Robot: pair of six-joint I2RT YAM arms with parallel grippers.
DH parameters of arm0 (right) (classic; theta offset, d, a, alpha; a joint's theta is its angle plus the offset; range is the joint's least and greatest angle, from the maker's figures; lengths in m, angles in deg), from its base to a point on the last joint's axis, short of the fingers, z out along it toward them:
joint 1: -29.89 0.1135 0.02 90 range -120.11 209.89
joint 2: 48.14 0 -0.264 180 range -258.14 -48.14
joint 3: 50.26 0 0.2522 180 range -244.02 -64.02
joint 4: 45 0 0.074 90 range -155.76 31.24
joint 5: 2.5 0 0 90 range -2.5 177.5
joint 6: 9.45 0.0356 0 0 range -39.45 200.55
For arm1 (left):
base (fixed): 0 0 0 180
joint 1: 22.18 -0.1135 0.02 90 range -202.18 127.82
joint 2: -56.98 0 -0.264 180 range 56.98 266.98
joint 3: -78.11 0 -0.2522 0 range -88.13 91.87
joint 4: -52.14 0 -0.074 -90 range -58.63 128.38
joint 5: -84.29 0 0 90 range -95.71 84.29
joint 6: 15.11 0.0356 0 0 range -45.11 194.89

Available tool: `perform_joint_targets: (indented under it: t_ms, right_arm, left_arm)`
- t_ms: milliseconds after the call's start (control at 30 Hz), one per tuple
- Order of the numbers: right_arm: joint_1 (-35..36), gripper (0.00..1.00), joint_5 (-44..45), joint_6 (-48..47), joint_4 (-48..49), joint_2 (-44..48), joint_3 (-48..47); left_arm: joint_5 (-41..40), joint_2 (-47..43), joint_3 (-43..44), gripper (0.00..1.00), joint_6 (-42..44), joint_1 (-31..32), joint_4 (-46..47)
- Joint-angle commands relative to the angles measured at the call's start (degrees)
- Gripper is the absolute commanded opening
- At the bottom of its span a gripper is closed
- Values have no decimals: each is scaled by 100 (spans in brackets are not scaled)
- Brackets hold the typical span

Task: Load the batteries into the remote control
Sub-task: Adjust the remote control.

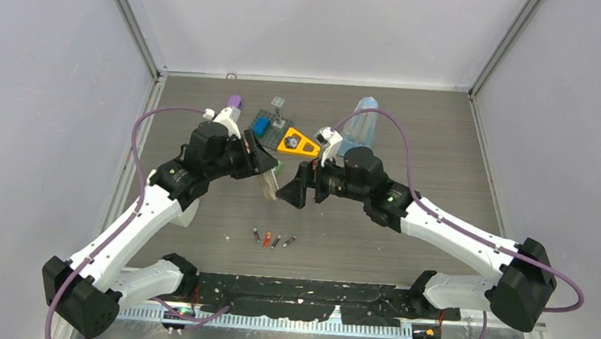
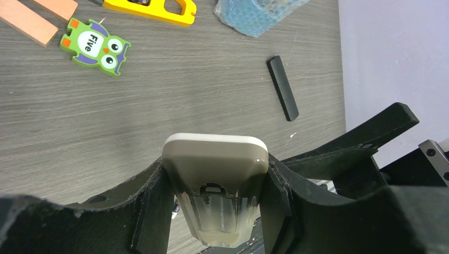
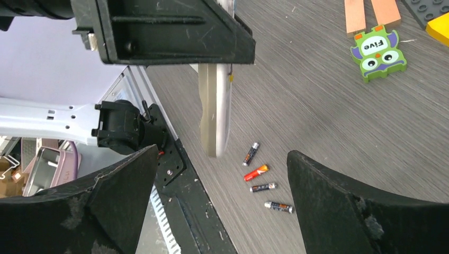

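Observation:
My left gripper (image 2: 214,172) is shut on the white remote control (image 2: 214,156) and holds it by its sides above the table. The remote's back faces the left wrist camera, with an open, empty battery bay. In the top view the left gripper (image 1: 261,161) holds the remote (image 1: 270,186) hanging down at mid-table. My right gripper (image 1: 294,188) is open and empty, just right of the remote and facing it. In the right wrist view the remote (image 3: 215,106) shows edge-on. Several batteries (image 3: 263,180) lie loose on the table below it and show in the top view (image 1: 272,238) too.
A flat black strip (image 2: 283,88) lies on the table right of the remote. A green owl piece (image 2: 95,46), orange blocks (image 2: 32,24), a yellow part (image 1: 297,143), a grey plate with a blue brick (image 1: 266,126) and blue bubble wrap (image 1: 359,125) lie at the back.

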Motion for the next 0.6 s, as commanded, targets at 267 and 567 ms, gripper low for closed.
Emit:
perform_joint_targets:
  t_ms: [267,567]
  right_arm:
    - [712,72,1459,439,1081,-901,-735]
    - [847,39,1763,877,1038,-1249,-932]
  left_arm:
    - [178,-80,355,0,-181,33,-129]
    - [254,-225,366,6,-316,25,-147]
